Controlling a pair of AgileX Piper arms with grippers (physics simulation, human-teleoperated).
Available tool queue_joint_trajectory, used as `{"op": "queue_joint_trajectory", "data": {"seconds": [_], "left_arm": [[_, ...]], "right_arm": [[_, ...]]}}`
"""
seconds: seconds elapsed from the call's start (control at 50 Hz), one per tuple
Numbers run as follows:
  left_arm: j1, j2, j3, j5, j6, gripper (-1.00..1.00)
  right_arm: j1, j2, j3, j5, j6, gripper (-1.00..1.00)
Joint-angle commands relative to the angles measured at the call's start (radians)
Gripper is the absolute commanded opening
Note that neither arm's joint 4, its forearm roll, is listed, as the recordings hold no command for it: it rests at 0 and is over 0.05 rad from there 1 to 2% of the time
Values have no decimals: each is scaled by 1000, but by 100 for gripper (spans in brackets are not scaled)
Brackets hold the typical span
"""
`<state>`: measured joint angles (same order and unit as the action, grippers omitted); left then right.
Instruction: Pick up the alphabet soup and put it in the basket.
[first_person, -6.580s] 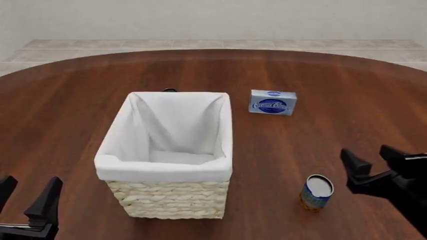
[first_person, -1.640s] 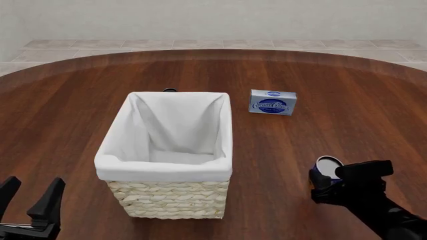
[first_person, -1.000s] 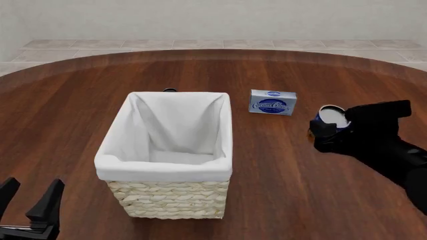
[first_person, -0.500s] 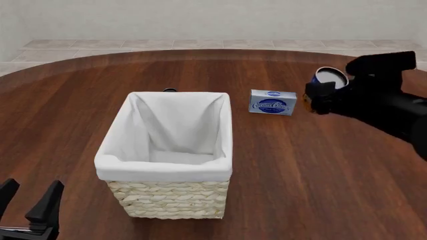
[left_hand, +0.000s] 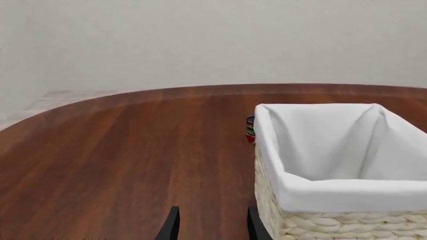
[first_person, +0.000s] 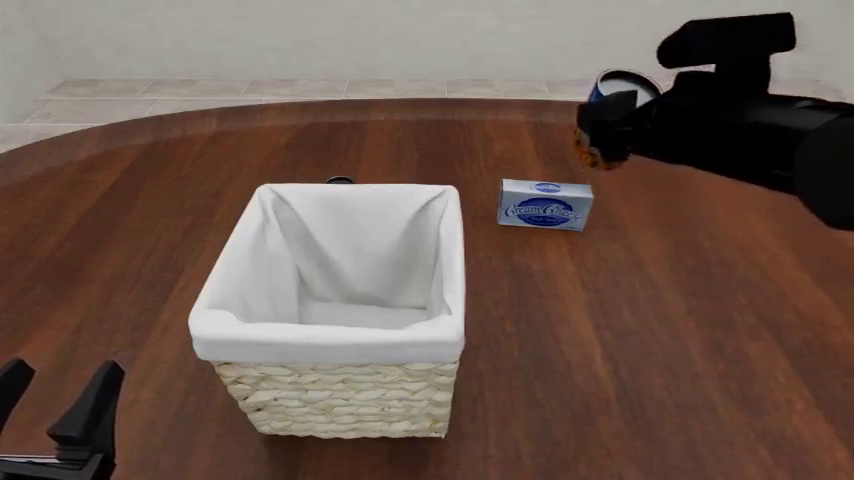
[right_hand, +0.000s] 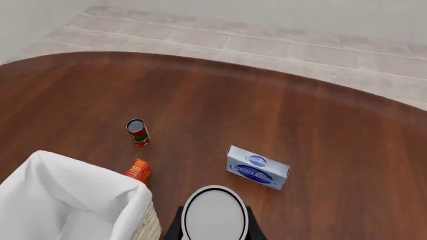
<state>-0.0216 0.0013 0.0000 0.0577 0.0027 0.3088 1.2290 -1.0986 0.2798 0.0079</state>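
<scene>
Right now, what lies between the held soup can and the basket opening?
Front view: the alphabet soup, in the right gripper, is up right of the basket; between them is table, with the blue-and-white box towards the back.

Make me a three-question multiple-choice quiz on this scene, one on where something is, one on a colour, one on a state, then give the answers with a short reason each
1. Where is the alphabet soup?
A. On the table
B. Inside the basket
C. Held in the air by the right gripper

2. What colour is the liner of the basket?
A. White
B. Red
C. Green

3. What is the left gripper doing?
A. Gripping the blue-and-white box
B. Open, holding nothing
C. Holding the basket's rim

Answers:
1. C: in the front view the can sits in the right gripper, well above the table and off to the right of the basket, not yet over it.
2. A: white cloth folds over the rim, above pale woven sides.
3. B: its fingers stand apart with bare table between them; the blue-and-white box lies untouched beyond the basket.
</scene>
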Motion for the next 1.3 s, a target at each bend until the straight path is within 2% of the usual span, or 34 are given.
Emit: {"op": "queue_joint_trajectory", "data": {"seconds": [0.02, 0.14, 0.24, 0.38, 0.68, 1.04, 1.3], "left_arm": [[11, -1, 0, -2, -3, 100], [17, -1, 0, -2, -5, 100], [17, -1, 0, -3, -4, 100], [16, -1, 0, -4, -4, 100], [23, -1, 0, -6, -8, 100], [27, -1, 0, -2, -6, 100], [27, -1, 0, -3, -2, 100]], "right_arm": [[52, 38, -116, 56, -12, -100], [122, 66, -164, 90, 60, -100], [153, 88, -197, 109, 54, -100], [212, 130, -260, 130, 86, -100], [334, 227, -359, 142, 87, -100], [465, 302, -377, 112, 83, -100], [508, 327, -381, 106, 86, -100]]}}
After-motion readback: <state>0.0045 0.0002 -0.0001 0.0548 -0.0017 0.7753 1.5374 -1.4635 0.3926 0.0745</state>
